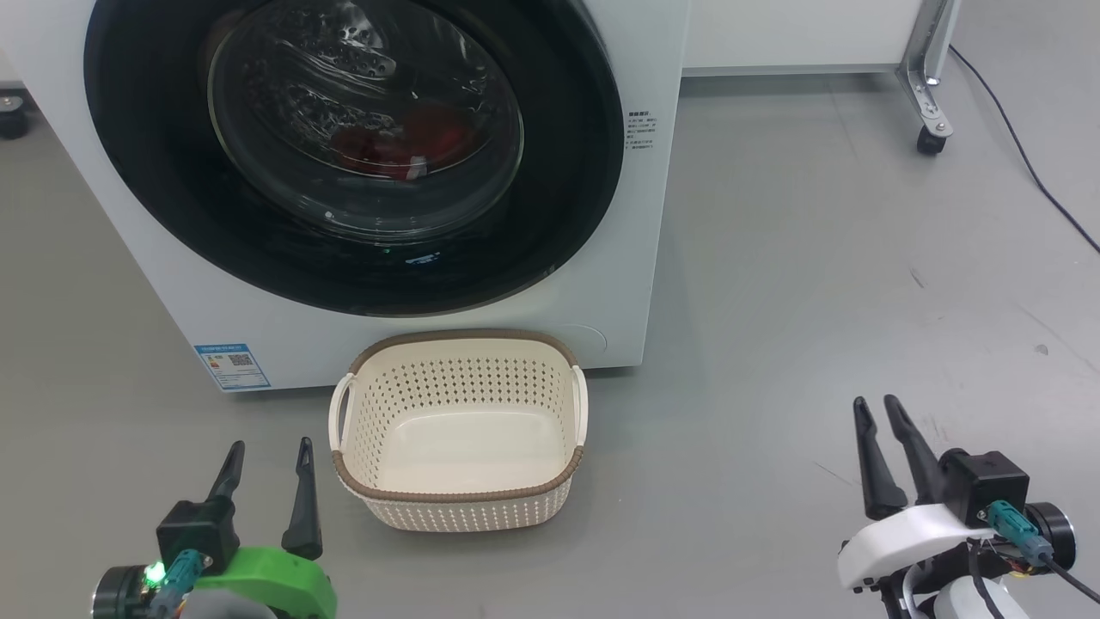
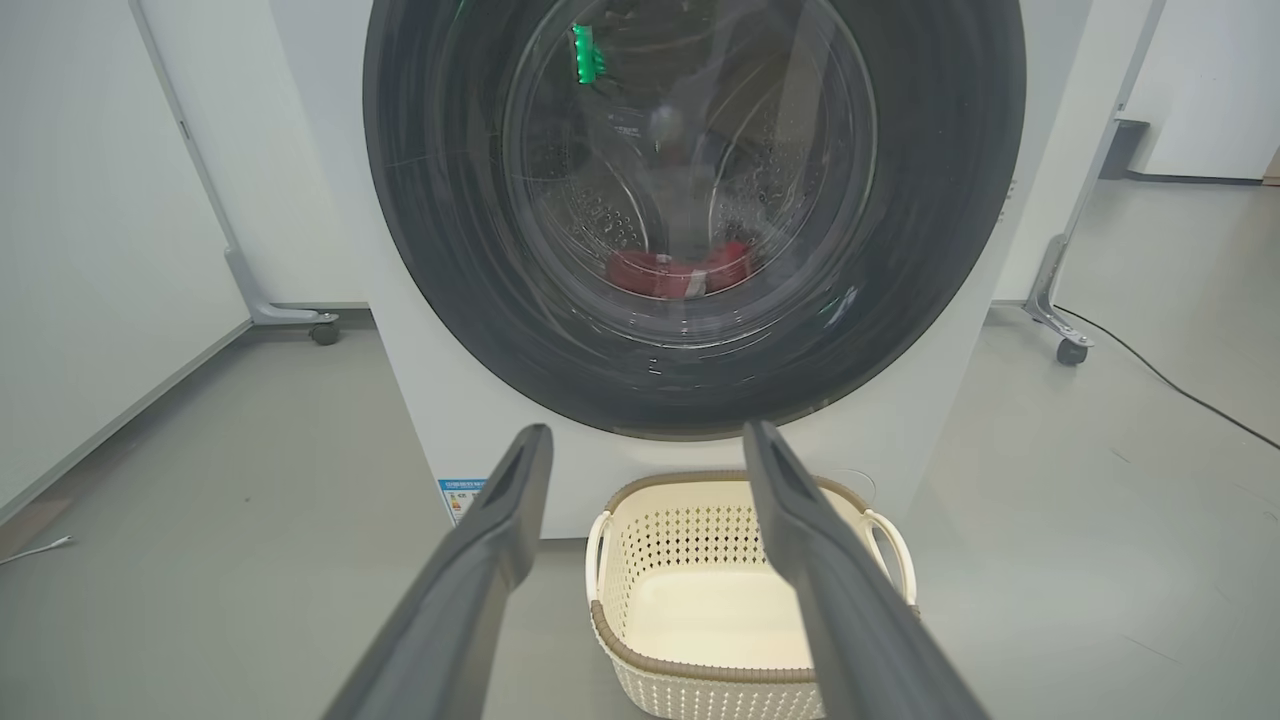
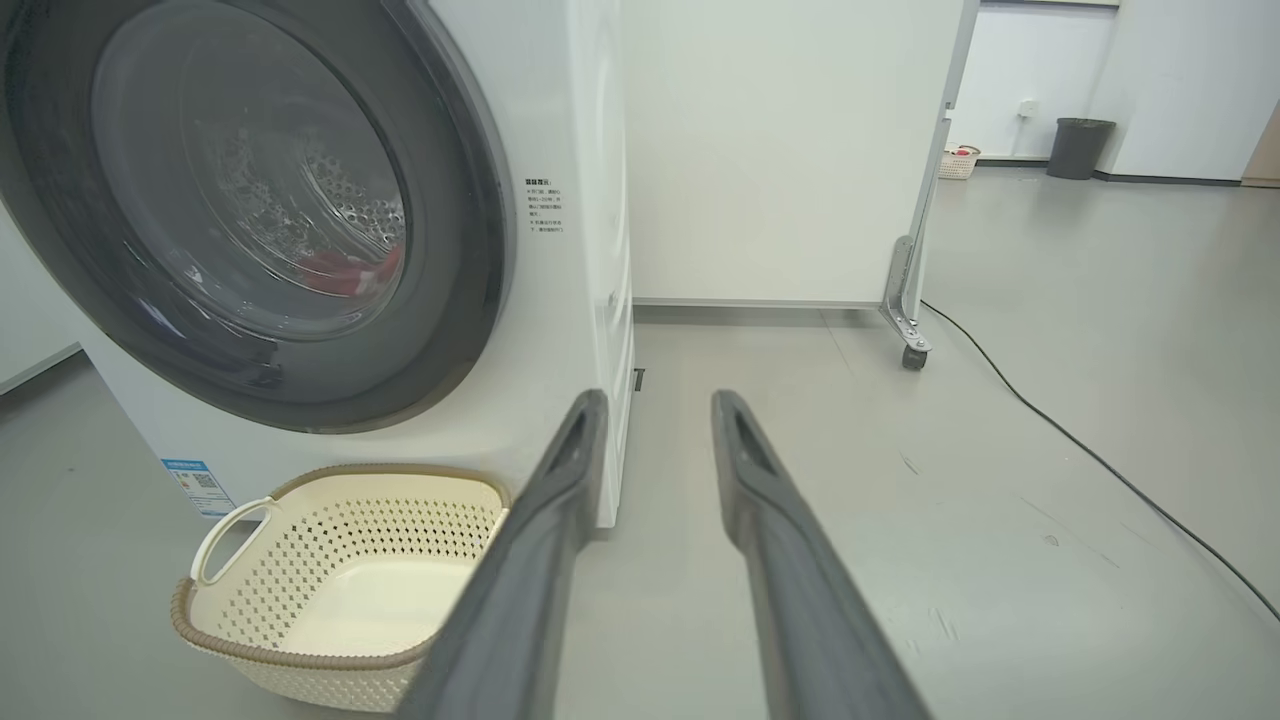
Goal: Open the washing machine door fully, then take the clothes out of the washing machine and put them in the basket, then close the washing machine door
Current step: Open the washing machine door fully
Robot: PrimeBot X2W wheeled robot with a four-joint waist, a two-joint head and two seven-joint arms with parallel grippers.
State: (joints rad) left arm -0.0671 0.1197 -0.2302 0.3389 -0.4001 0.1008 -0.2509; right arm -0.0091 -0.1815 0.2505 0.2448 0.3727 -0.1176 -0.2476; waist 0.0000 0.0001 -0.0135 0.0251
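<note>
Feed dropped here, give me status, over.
Left gripper, right gripper: fingers apart, empty. Washing machine door shut, clothes inside. Basket empty, close under door.

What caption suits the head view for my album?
Washing machine door closed, red clothes inside, empty basket in front, left end effector and right end effector holding nothing.

Smooth grey floor (image 1: 816,258), faint scuffs, soft even light; white partition panel (image 3: 780,150) behind, standing on metal leg (image 1: 924,77) with black caster; thin black cable (image 3: 1100,464) trailing across floor near that leg; second white panel (image 2: 90,250) at left, caster (image 2: 322,333) at its foot; far back, white wall (image 3: 1180,80), dark waste bin (image 3: 1080,148), small pale tub (image 3: 960,162) beside panel edge.
</note>
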